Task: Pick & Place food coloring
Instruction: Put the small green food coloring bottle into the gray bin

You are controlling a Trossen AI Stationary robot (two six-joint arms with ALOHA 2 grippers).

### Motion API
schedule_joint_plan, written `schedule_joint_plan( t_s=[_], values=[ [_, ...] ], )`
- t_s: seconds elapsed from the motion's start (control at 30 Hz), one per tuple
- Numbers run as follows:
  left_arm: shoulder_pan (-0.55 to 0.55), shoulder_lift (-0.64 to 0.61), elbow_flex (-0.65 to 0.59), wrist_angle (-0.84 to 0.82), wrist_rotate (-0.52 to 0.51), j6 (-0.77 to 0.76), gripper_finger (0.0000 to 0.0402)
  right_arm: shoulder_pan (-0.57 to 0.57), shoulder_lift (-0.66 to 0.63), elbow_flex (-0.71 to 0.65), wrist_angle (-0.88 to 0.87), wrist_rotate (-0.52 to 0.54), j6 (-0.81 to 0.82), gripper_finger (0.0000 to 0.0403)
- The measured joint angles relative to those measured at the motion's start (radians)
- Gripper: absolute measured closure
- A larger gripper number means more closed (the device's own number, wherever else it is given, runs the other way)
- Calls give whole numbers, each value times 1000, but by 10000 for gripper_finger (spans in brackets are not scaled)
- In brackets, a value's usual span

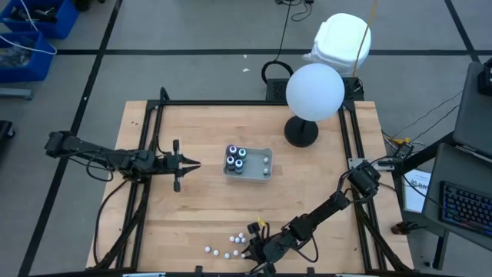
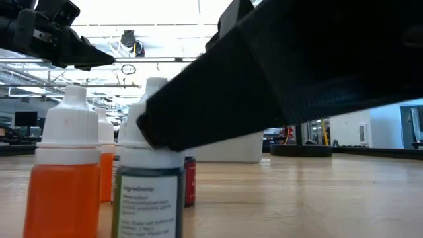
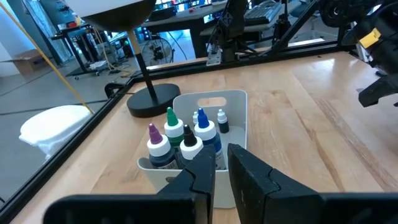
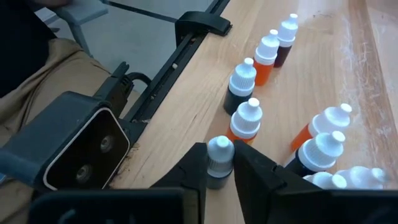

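Note:
Several small food coloring bottles (image 1: 231,245) with white caps stand upright near the table's near edge; in the right wrist view they show orange (image 4: 264,59) and dark (image 4: 241,87) bodies. My right gripper (image 4: 221,171) is among them, shut on one dark bottle (image 2: 149,198). A grey tray (image 1: 264,173) at the table's middle holds several larger bottles (image 3: 180,140) with coloured tips. My left gripper (image 1: 194,163) hovers left of the tray, slightly open and holding nothing. My right gripper pinches the small bottle between its two fingers, by the white cap (image 4: 219,168). The fingers (image 2: 218,112) slant down from the table's right side. The bottle stands upright with its base on the table.
A lamp with a white globe (image 1: 315,91) and a dark round base (image 1: 301,132) stands behind the tray. Black frame rails (image 1: 146,192) run along the table's sides. A grey camera (image 4: 81,149) sits at the near edge, close to the right gripper.

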Motion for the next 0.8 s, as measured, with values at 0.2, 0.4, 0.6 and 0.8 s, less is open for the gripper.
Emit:
schedule_joint_plan(
  t_s=[0.2, 0.4, 0.6, 0.8],
  values=[
    [0, 0, 0, 0, 0, 0, 350, 0, -25, 0, 6, 3, -51, 354],
    [0, 0, 0, 0, 0, 0, 350, 0, -110, 0, -88, 6, -100, 355],
    [0, 0, 0, 0, 0, 0, 350, 4, -216, 0, -235, 76, -159, 356],
    [0, 0, 0, 0, 0, 0, 350, 3, -369, -126, -280, 190, -187, 356]
  ],
)
